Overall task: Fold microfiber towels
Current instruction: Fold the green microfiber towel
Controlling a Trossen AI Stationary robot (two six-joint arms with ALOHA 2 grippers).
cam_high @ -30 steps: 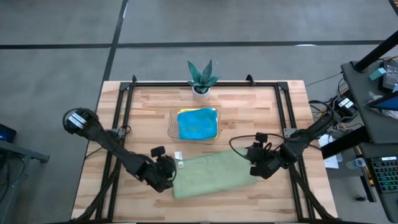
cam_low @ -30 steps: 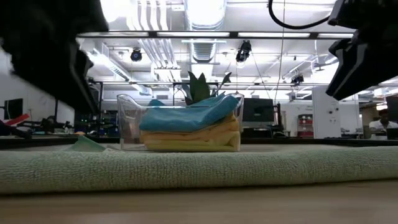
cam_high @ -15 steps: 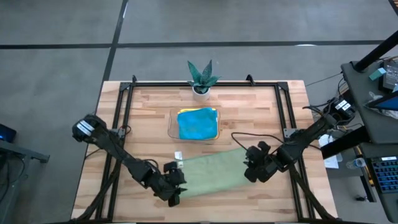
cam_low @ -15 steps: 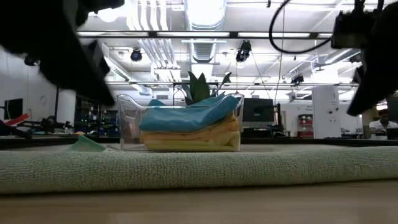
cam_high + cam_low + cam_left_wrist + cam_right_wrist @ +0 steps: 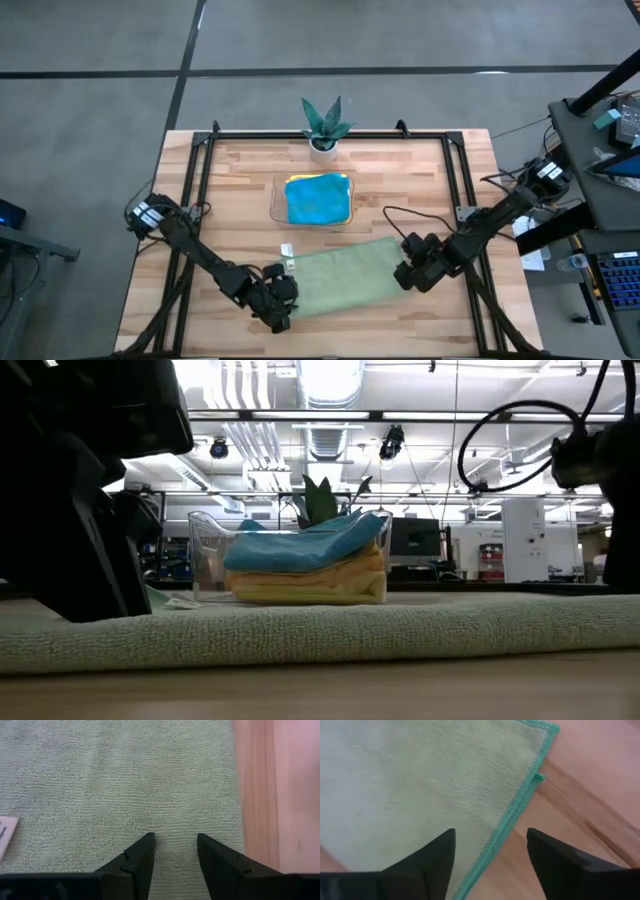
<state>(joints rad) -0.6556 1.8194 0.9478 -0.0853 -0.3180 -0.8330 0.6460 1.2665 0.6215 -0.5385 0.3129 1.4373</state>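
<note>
Pale green towel [image 5: 345, 278] lies flat on my counter [image 5: 240, 180] between both parted grippers, left [image 5: 281, 303] and right [image 5: 408, 275], with what looks like folded towels [image 5: 318, 198] in the tray [image 5: 277, 200] behind.

Pale green towel [image 5: 345, 279] flat on table's near side — teal-blue towel [image 5: 318, 200] stacked atop yellow towels [image 5: 310, 582].

Overhead looks straight down; low camera sits level at tabletop; both share the pale green towel [image 5: 345, 279]
</note>
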